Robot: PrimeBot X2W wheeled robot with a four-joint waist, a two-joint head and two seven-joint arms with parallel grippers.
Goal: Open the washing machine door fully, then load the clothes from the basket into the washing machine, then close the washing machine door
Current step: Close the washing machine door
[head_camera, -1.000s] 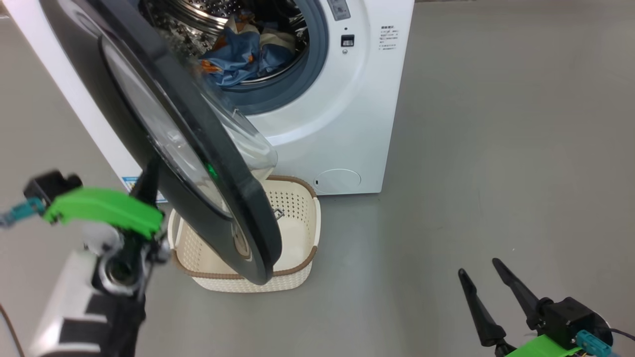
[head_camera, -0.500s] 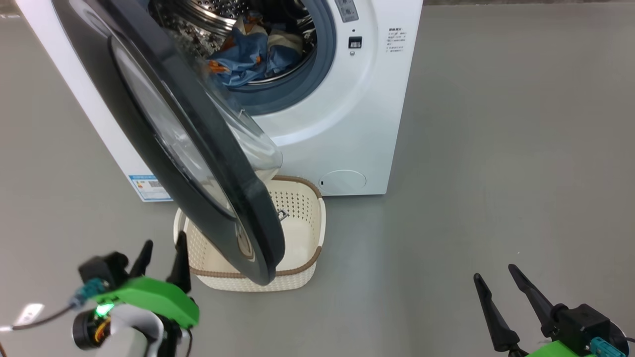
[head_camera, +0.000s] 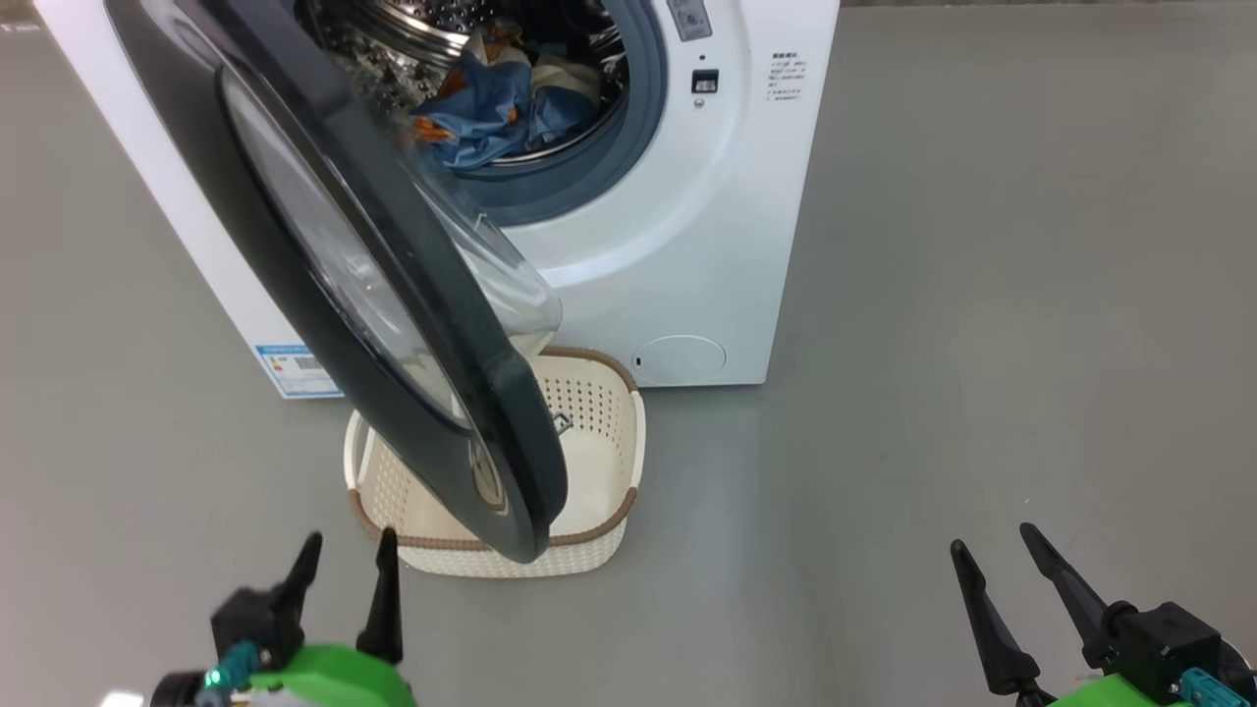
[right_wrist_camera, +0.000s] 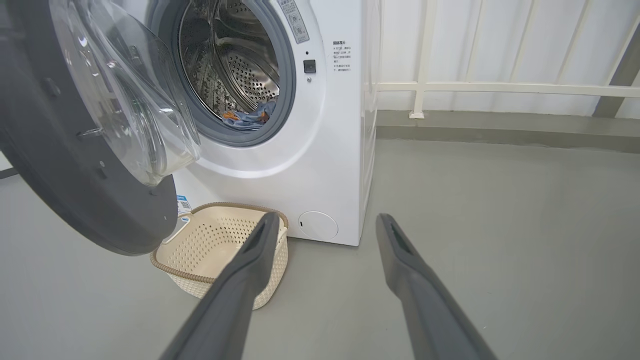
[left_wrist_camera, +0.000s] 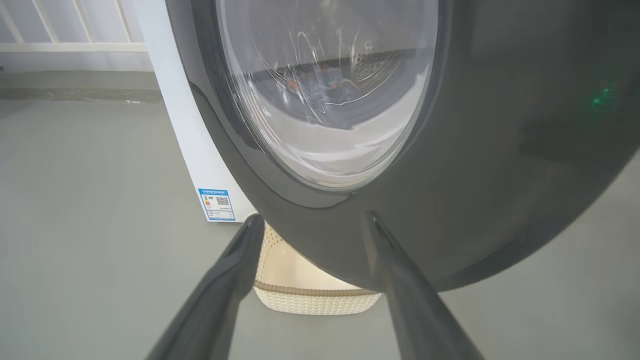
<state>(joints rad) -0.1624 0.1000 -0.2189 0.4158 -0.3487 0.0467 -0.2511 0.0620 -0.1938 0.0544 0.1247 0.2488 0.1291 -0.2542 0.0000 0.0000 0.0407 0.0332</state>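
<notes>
A white front-loading washing machine (head_camera: 668,245) is seen from above on a grey floor (head_camera: 933,344). The washing machine door (head_camera: 344,265), round and glossy black with a bulging clear window, is swung partly open and hangs out over the basket (head_camera: 594,462). The clothes (head_camera: 491,108), blue fabric with orange marks and a cream piece, are heaped inside the steel drum, behind the grey-blue gasket. The cream perforated basket with its brown rim is set on the floor just in front of the machine, below the door's lower edge, and its pale bottom is visible. The left pincer (head_camera: 351,535) is held low near the basket's front, its two dark fingers spread and nothing gripped. The right pincer (head_camera: 992,537) is held well apart to the right over bare floor, likewise spread and grasping nothing. A blue label sticker (head_camera: 295,368) and a round filter cover (head_camera: 680,358) are seen low on the machine's front.
</notes>
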